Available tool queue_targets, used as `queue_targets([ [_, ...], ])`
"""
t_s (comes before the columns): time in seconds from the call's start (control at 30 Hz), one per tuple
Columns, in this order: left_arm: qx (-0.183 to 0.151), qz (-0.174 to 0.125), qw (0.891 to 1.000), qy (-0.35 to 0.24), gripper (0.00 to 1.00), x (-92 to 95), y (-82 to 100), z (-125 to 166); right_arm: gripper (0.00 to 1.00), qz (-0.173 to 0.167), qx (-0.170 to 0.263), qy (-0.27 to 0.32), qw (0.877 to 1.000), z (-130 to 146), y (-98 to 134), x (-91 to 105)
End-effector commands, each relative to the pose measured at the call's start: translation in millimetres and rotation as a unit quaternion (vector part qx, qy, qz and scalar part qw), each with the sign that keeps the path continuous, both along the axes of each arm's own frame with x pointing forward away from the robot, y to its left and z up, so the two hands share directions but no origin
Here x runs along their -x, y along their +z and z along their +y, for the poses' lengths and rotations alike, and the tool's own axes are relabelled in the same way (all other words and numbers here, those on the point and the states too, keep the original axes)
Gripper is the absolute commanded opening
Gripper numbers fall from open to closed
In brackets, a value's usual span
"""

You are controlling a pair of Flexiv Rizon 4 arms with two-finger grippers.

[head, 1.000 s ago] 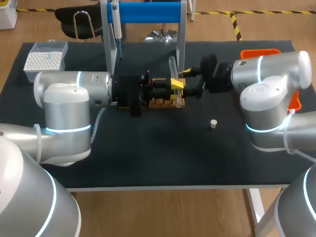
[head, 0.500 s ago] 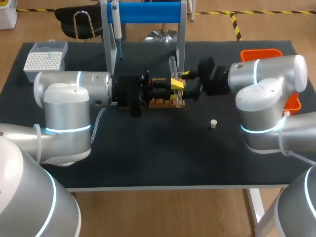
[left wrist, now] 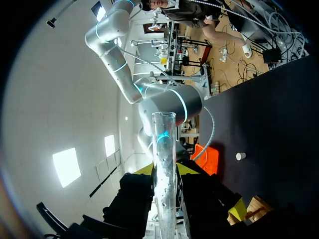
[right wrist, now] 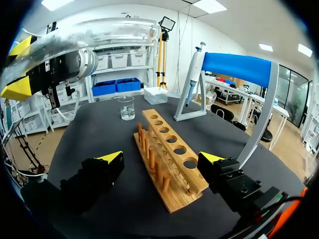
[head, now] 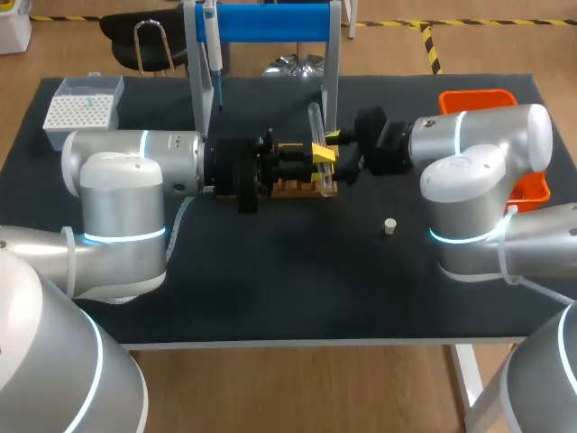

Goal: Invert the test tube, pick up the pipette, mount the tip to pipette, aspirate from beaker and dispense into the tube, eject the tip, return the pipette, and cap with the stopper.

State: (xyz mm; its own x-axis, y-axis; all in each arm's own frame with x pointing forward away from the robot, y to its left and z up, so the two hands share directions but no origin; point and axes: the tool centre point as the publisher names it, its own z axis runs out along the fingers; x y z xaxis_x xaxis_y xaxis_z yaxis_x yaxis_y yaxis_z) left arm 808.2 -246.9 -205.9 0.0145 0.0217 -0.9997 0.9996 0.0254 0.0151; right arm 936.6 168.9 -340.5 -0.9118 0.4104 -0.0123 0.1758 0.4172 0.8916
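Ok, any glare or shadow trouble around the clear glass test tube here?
Head view: even overhead light, no harsh shadows on the black table; the clear glass test tube shows only faintly. Left wrist view: it is backlit by the pale ceiling, light panels glaring beside it. Right wrist view: ceiling lamps streak highlights along it; the wooden tube rack is evenly lit.

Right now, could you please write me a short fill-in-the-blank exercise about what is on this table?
The left gripper is ___ on the tube. The right gripper is ___ and holds nothing. The white stopper lies on the ___, apart from the rack. The pipette hangs from a stand with a ___ bar.
Missing words: shut; open; table; blue.
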Motion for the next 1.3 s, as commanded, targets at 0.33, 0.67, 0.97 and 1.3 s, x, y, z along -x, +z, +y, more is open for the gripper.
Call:
queue_targets([
  [0.33,0.0,-0.001,1.0,-0.001,0.0,-0.5,-0.2,0.0,1.0,-0.002,-0.001,-0.013,1.0,7.5,-5.1,-3.1],
  [0.67,0.0,-0.001,1.0,-0.001,0.0,-0.5,-0.2,0.0,1.0,-0.004,0.0,-0.014,1.0,7.8,-5.8,-4.0],
  [0.97,0.0,-0.001,1.0,-0.001,0.0,-0.5,-0.2,0.0,1.0,-0.004,0.0,-0.014,1.0,7.8,-5.8,-4.0],
  [1.3,-0.056,0.265,0.962,-0.046,0.0,-7.8,42.9,20.3,1.0,-0.004,0.0,-0.014,1.0,7.8,-5.8,-4.0],
])
